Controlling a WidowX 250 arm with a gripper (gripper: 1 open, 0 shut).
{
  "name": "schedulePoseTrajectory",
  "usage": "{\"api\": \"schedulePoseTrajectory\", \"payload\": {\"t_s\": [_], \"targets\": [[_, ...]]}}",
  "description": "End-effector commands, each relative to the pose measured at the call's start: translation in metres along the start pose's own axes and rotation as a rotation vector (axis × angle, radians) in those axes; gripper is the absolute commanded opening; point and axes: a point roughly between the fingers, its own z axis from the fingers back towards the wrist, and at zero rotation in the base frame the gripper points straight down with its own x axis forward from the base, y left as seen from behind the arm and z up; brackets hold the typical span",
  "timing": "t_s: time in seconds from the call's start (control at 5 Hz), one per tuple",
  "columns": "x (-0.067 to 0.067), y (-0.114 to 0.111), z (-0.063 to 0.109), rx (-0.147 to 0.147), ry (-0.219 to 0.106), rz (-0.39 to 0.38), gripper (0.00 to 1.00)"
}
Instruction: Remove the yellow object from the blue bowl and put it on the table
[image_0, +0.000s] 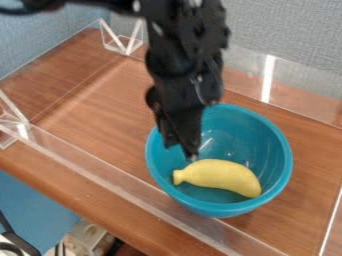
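The yellow object (218, 177), a small curved toy banana, lies inside the blue bowl (267, 135) toward its near side. The bowl rests on the reddish-brown wooden table (94, 100). My black gripper (186, 150) hangs from the arm over the bowl's left part, its tips just above the banana's left end and apart from it. The fingers are blurred and nothing shows between them; whether they are open or shut cannot be made out.
Clear acrylic walls (67, 150) run along the table's edges, with a clear bracket (123, 40) at the far left corner and another (14, 128) at the near left. Bare wood lies left of the bowl.
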Motion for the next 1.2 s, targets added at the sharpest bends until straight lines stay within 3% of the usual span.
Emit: {"api": "schedulePoseTrajectory", "payload": {"t_s": [0.0, 0.2, 0.4, 0.6, 1.0], "targets": [[0.001, 0.021, 0.024, 0.057, -0.044, 0.032, 0.0], [-0.002, 0.028, 0.029, 0.071, -0.055, 0.048, 0.0], [-0.007, 0.025, 0.018, 0.054, -0.081, -0.011, 1.0], [-0.011, 0.022, 0.008, 0.036, -0.109, -0.074, 1.0], [0.005, 0.018, -0.006, 0.024, -0.068, 0.086, 1.0]]}}
